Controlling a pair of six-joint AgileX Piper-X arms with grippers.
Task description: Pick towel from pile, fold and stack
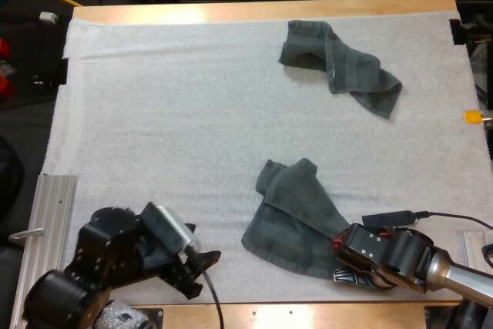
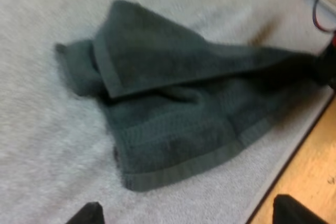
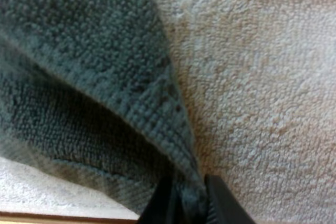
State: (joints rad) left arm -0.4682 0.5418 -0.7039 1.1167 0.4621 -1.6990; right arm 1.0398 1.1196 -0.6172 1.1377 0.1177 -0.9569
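Observation:
A dark grey-green towel [image 1: 296, 217] lies half folded and rumpled on the white mat near the front edge. My right gripper [image 1: 343, 256] is at its near right corner, and its fingers [image 3: 218, 203] pinch the towel's hem [image 3: 181, 145] between them. In the left wrist view the same towel [image 2: 178, 108] lies ahead of my left gripper [image 2: 189, 211], whose fingertips [image 2: 86, 214] stand wide apart with nothing between them. My left gripper [image 1: 202, 266] is high at the front, to the left of this towel. A second towel [image 1: 339, 67] lies crumpled at the back right.
The wooden front edge of the table [image 1: 308, 315] runs just on the near side of both grippers. A metal rail [image 1: 54, 213] lies along the mat's left side and another [image 1: 474, 240] at the right. Bare mat [image 1: 169, 129] spreads across the left and middle.

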